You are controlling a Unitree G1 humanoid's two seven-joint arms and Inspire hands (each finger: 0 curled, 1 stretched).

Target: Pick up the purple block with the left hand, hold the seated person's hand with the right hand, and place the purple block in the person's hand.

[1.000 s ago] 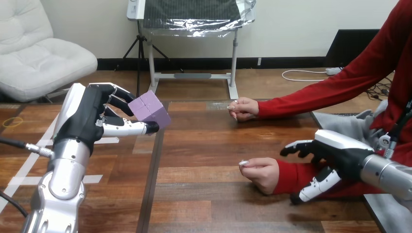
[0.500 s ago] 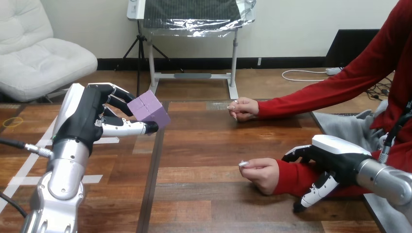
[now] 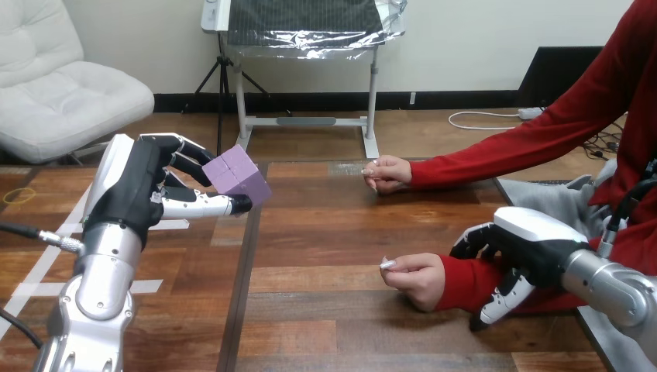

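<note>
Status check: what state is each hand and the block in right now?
left hand: shut on the purple block, raised above the table.
person's near hand: closed, on the table.
person's far hand: curled, near the table's far edge.
right hand: over the near hand's red sleeve; grip unclear.

Matt purple block (image 3: 238, 178), smooth wooden table (image 3: 333, 232), silver metal forearms

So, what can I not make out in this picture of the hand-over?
1. Head view: whether the right hand grips the person's red sleeve or only rests on it. The hand's own back hides the contact.
2. Head view: the palm of the person's near hand, which is curled and turned down.
3. Head view: the purple block on its left side, covered by the left hand and its fingers.
</note>
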